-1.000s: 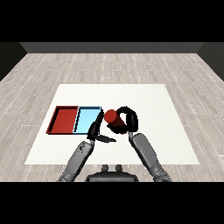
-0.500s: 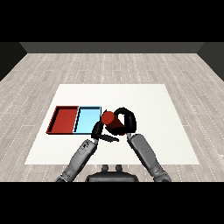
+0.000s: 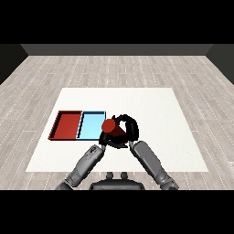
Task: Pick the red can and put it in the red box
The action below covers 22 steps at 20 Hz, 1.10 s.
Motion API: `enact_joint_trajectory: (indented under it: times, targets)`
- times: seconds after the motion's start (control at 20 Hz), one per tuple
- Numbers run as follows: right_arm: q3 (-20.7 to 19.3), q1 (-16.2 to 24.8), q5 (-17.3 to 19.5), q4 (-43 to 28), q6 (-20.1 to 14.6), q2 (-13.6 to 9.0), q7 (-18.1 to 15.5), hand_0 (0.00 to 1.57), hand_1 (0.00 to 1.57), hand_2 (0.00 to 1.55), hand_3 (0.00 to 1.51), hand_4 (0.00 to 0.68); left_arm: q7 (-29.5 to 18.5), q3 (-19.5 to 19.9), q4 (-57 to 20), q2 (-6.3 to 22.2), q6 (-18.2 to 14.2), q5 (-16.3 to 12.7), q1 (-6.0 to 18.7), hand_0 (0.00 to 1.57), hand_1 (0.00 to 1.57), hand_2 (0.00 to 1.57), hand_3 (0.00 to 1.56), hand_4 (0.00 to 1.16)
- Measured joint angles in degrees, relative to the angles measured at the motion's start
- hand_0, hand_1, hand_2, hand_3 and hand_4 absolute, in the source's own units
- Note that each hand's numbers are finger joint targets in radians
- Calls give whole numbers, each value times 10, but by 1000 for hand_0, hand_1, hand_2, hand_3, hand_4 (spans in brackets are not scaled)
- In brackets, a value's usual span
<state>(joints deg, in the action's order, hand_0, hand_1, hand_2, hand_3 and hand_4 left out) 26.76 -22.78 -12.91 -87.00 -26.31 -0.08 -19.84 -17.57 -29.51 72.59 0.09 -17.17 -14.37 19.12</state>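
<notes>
The red can (image 3: 113,128) has slid left since a second ago and now hangs tilted right by the blue tray's (image 3: 90,126) right edge, in the right hand (image 3: 129,130), whose fingers are wrapped around it. The red tray (image 3: 66,125) sits beyond. The left hand (image 3: 103,139) is mostly hidden under the can, so I can't tell its fingers.

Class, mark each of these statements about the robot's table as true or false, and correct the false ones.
1. The right hand is curled round the red can. True.
2. The can lies inside the red tray. False: it is held near the light blue tray's right edge.
3. The red tray is left of the light blue tray. True.
4. The can stands upright. False: it is tilted.
</notes>
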Motion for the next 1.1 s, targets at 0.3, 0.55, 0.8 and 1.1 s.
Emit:
enact_joint_trajectory:
  times: [0.3, 0.55, 0.8, 1.1]
  targets:
    - [15, -24, -18, 15, -17, -2, -1, 1521, 1521, 1456, 1403, 648, 2, -4, -3, 3, 8, -16, 8, 0, 0, 0, 0, 0]
    - [26, -19, -5, 7, -20, -5, 3, 1534, 1534, 1468, 1405, 649, -1, -14, -3, 8, -15, -31, 11, 0, 0, 0, 0, 821]
    - [39, -14, 2, 0, -35, -10, -2, 1498, 1498, 1449, 1391, 652, -4, -21, -12, 14, -78, -55, 14, 1571, 1571, 1561, 1478, 1121]
    - [52, -25, -11, 17, -49, -12, -18, 1482, 1482, 1443, 1391, 644, -6, -28, -26, 17, -115, -67, 19, 1571, 1571, 1557, 1478, 1124]
